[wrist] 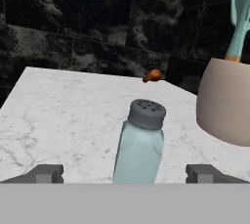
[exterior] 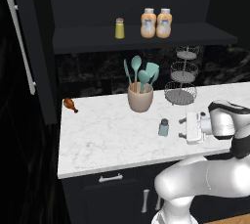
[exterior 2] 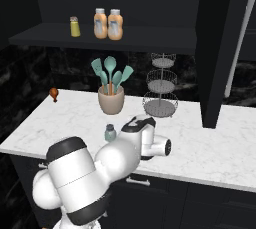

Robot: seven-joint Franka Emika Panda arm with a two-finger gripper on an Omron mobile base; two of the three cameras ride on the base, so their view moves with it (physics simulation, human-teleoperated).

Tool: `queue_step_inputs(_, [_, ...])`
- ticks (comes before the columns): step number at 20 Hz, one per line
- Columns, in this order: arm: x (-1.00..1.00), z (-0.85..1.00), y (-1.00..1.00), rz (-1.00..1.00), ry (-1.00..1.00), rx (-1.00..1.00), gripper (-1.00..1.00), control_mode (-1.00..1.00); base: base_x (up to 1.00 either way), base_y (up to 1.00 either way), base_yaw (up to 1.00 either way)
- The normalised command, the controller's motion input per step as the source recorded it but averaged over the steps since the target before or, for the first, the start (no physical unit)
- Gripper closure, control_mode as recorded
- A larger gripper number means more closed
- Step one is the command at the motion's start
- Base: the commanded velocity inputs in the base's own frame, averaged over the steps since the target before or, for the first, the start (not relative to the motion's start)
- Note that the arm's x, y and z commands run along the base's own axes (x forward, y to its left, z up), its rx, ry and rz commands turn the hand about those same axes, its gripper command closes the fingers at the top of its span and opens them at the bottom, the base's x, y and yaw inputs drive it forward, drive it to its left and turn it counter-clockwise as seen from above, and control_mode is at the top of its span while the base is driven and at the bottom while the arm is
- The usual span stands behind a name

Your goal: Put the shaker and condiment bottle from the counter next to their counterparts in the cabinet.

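1. The two-finger gripper [wrist: 125,174] is held level with its jaws spread wide, one fingertip either side of the small pale blue-grey shaker [wrist: 140,142], lined up to close on it.
2. That shaker stands upright on the white marble counter [exterior: 97,135], near the beige utensil crock [exterior: 140,98].
3. On the black cabinet's shelf [exterior: 88,39], both orange bottles [exterior: 156,23] stand together near the yellow-green shaker [exterior: 119,28], so the bottle step looks done.

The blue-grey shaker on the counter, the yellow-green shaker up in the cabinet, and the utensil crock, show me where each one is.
blue-grey shaker [wrist: 139,157], hand view, on its translucent body below the dark cap.
yellow-green shaker [exterior: 119,29], left base view, on its body, standing on the cabinet shelf.
utensil crock [exterior 2: 111,102], right base view, on its beige front wall.
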Motion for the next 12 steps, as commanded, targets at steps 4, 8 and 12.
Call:
queue_step_inputs(4, [0.06,0.03,0.0,0.0,0.11,0.05,-1.0,-1.0,0.0,0.0,0.0])
queue_step_inputs(8, [0.12,-0.19,0.01,0.0,0.17,0.02,-1.0,-1.0,0.0,0.0,0.0])
queue_step_inputs(12, [0.11,-0.2,0.13,0.0,0.13,0.01,-1.0,-1.0,0.0,0.0,0.0])
